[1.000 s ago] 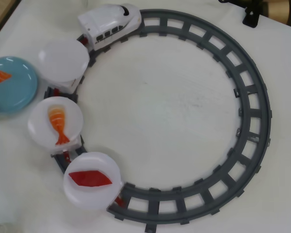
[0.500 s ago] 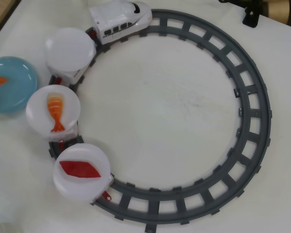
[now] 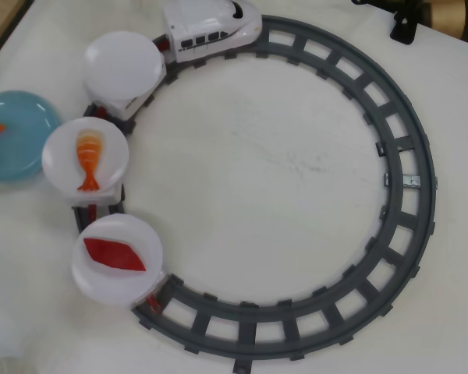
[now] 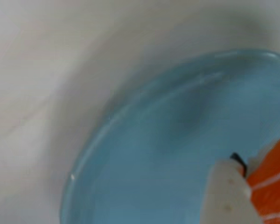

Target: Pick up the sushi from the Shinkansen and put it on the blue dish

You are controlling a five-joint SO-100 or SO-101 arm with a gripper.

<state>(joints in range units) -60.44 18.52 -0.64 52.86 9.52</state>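
It looks like a play table at a home or hobby room, but the pictures cannot settle which. A plain white table top [image 3: 257,179] holds a grey toy train track [image 3: 409,234]. Inside the track is bare white. At the track's far right corner sits a black clamp [image 3: 403,29].

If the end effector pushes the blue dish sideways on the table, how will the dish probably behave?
The blue dish looks glossy and rigid, so it would likely slide as one piece on the smooth white table rather than bend. It is shallow and wide, so tipping seems unlikely. The salmon sushi on it may slip, since the surface looks slick.
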